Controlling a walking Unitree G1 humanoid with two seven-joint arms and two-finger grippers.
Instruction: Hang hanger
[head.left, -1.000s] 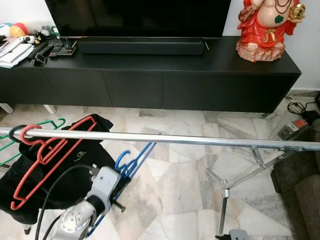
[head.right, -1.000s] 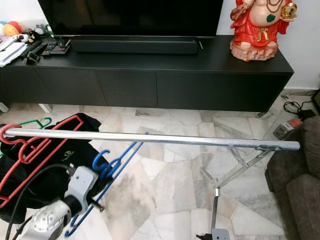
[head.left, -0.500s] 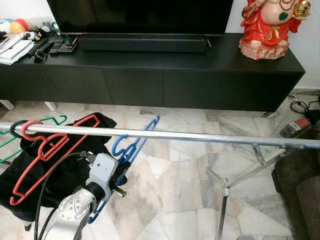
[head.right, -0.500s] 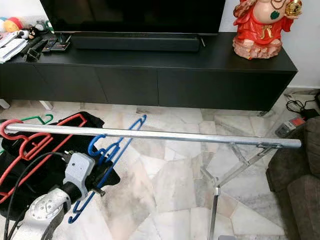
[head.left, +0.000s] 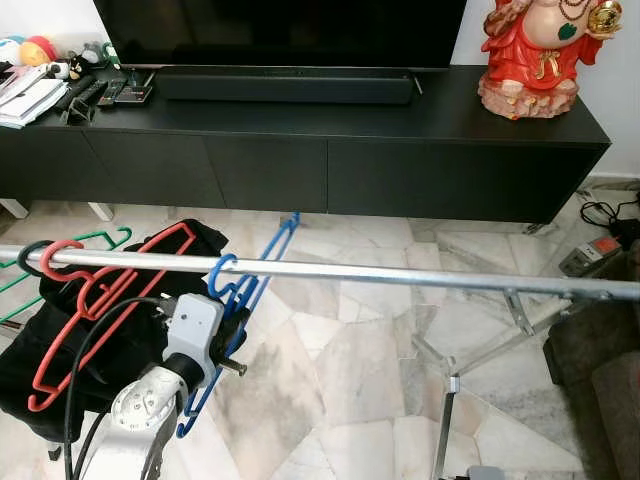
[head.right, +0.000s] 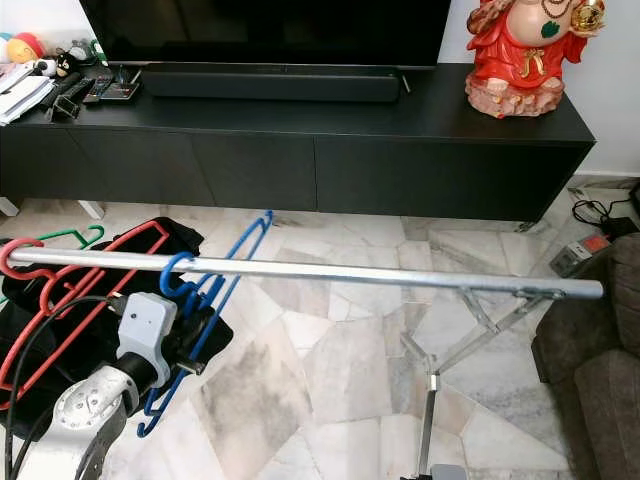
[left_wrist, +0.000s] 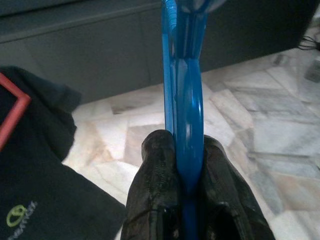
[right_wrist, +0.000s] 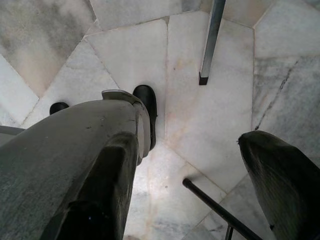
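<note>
A blue hanger (head.left: 243, 292) is clamped between the two black fingers (left_wrist: 155, 195) of my left gripper (left_wrist: 187, 200), which is shut on its lower part. Its hook (head.left: 221, 270) reaches the height of the silver rail (head.left: 400, 273), just right of a red hanger (head.left: 95, 295) that hangs on the rail. I cannot tell whether the blue hook rests on the rail. My left wrist (head.left: 193, 338) sits below and in front of the rail. My right gripper (right_wrist: 200, 190) hangs low over the marble floor, open, with nothing between its fingers.
A black shirt (head.left: 150, 335) lies under the rail's left end, with a green hanger (head.left: 95, 243) beside it. The rack's leg (head.left: 448, 400) stands at the right. A black TV console (head.left: 320, 160) with a red statue (head.left: 535, 55) stands behind. A sofa (head.left: 610, 380) is at the right.
My left gripper has lifted the blue hanger up and to the left. Its hook was below the rail and now overlaps it, close to the red hanger.
</note>
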